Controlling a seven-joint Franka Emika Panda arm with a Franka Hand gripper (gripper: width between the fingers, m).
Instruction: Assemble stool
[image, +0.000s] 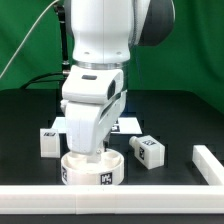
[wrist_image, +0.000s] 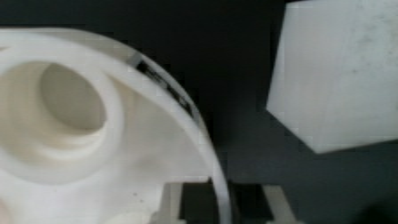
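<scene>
2 legs lie loose on the black tabletop (image: 25, 115), so the stool is at its opening stage: no leg stands in a socket yet. The seat (image: 92, 172) rests flat near the front edge, just behind the long white bar (image: 150, 190), directly under the arm. 1 leg (image: 48, 140) lies at the exterior view's left of the seat, near it but apart; the other leg (image: 148, 150) lies on its side at the exterior view's right, also apart. The marker board (image: 128, 123) shows behind the arm.

The tool (image: 92, 152) is down on the seat's upper edge. In the wrist view its fingers (wrist_image: 187, 203) are drawn together, with the seat's thin outer wall running down between them, so it looks clenched on the seat's rim. A round socket opens in the seat's inner face, and a white block, probably 1 of the legs, sits just beside the rim.

My reading is that the step in hand is taking hold of the seat to set it in place for the legs. The next move calls for a firm hold on that narrow wall, a level lift or slide, and care not to knock the nearby legs or catch the white bar.
</scene>
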